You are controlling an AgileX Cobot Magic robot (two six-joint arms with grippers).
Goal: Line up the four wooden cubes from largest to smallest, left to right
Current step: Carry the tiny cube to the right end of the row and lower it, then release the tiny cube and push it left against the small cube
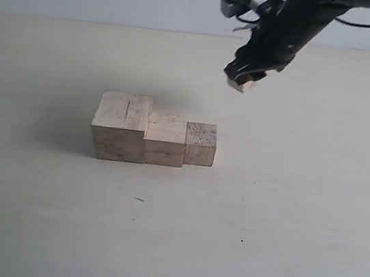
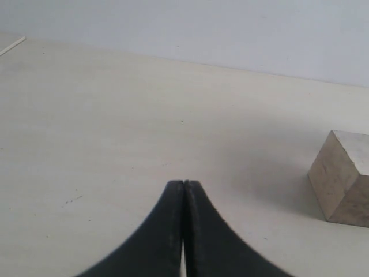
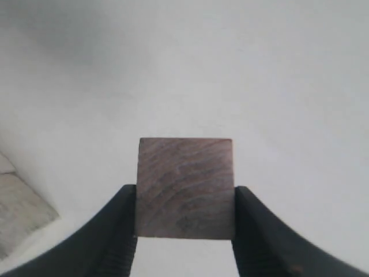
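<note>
Pale, unfinished wood is all that sits on the cream bench (image 1: 280, 248): three cubes pushed together in a row, sides touching. In the exterior view they step down in size from left to right. The largest cube (image 1: 121, 126) stands at the left end, with a short dark crack line on its top face and faint mottling on its front. Tight against it is the second cube (image 1: 165, 139), a shade more yellow and plain on top. The third cube (image 1: 200, 144) closes the row at the right, its top greyer and showing curved grain.

The smallest cube (image 1: 243, 86) is apart from the row, farther back and to the right, pinched in the right end effector (image 1: 247, 78). From the wrist camera the right end effector (image 3: 184, 196) has its two black fingers (image 3: 124, 225) pressed on opposite sides of the smallest cube (image 3: 185, 187), whose facing side looks brownish with arched growth rings. It seems to hang clear of the bench.

The left end effector (image 2: 184, 186) has its dark fingertips closed together with nothing between them, well above the bench. Off to one side of its view stands a corner-on cube (image 2: 346, 179), near the frame edge; I cannot tell which of the row it is.
</note>
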